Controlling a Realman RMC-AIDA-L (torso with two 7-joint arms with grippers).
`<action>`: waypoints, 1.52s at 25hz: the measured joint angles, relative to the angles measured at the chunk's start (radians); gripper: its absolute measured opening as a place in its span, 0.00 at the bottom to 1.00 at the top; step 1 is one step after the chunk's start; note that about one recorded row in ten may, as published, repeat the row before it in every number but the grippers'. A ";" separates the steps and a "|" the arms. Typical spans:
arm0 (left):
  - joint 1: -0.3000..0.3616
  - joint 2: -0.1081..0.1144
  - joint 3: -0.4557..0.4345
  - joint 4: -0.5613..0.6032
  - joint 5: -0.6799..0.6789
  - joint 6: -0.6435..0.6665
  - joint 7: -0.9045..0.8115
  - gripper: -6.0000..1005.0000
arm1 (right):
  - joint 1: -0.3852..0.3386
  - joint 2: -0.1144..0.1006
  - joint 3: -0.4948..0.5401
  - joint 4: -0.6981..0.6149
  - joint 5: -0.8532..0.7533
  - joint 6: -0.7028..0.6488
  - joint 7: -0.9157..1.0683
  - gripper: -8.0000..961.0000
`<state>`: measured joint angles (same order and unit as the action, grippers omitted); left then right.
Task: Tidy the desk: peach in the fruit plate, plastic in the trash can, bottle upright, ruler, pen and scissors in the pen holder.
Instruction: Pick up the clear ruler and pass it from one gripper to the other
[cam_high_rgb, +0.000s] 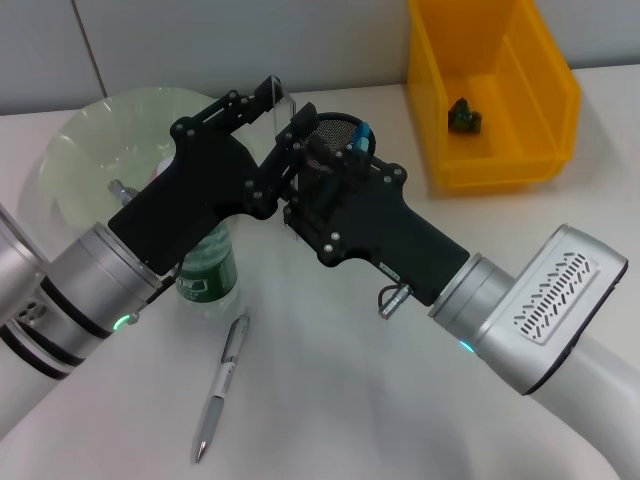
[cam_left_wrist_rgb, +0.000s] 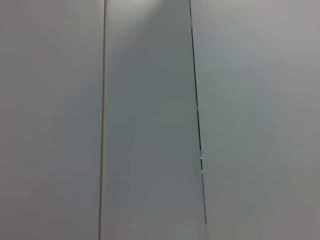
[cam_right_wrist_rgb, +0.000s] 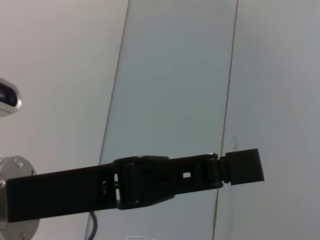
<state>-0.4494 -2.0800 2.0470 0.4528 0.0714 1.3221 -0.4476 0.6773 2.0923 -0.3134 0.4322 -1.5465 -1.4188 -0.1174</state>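
Left claw (cam_high_rgb: 262, 100) and right claw (cam_high_rgb: 300, 125) met over the pen holder (cam_high_rgb: 335, 128) — left holding something clear, right's grip impossible to tell; bottle (cam_high_rgb: 205, 272) stood upright, pen (cam_high_rgb: 222, 385) lay unstowed near the worktop's front edge.

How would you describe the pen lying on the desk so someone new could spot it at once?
Start at the pale green fruit plate at the desk's far left, then drop to the green-labelled bottle standing just in front of it, under the left arm. The pen lies flat on the bare white desk just nearer than that bottle: a slim silver stick, the only loose item there.
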 joint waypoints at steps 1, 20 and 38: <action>0.000 0.000 0.000 0.000 -0.001 0.000 0.000 0.40 | 0.001 0.000 0.001 0.004 -0.005 0.003 0.000 0.51; 0.000 0.000 0.009 0.003 -0.013 0.000 0.000 0.40 | 0.003 0.000 0.039 0.037 -0.011 0.028 -0.008 0.34; 0.000 0.000 0.015 0.010 -0.013 -0.001 0.000 0.40 | 0.007 0.000 0.091 0.063 -0.045 0.046 -0.013 0.25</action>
<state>-0.4494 -2.0801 2.0618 0.4632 0.0582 1.3210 -0.4479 0.6842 2.0923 -0.2228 0.4947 -1.5912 -1.3726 -0.1302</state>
